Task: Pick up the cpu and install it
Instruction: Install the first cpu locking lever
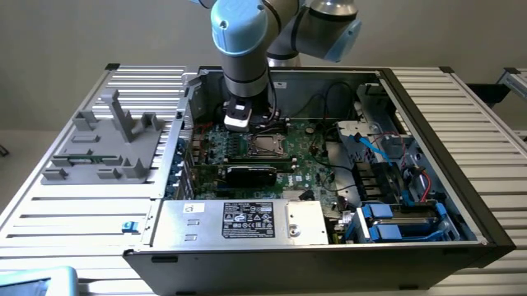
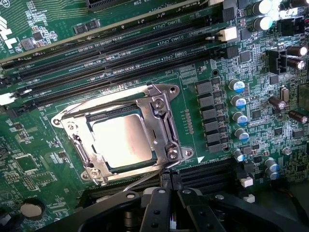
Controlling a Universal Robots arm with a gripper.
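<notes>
The cpu [image 2: 124,140], a shiny silver-beige square, lies flat inside the metal socket frame [image 2: 166,126] on the green motherboard. In the exterior view the cpu [image 1: 265,146] sits at the middle of the open computer case. My gripper [image 2: 170,194] hovers just beside the socket with its two black fingers [image 2: 155,205] pressed together and nothing between them. In the exterior view the gripper [image 1: 238,121] hangs over the board, a little toward that view's left of the socket.
Black memory slots [image 2: 111,53] run alongside the socket, and capacitors [image 2: 239,104] stand near it. A grey plastic fixture with upright posts [image 1: 111,139] stands on the slatted table outside the case. A power supply [image 1: 243,221] and drive bays [image 1: 395,219] fill the case's near side.
</notes>
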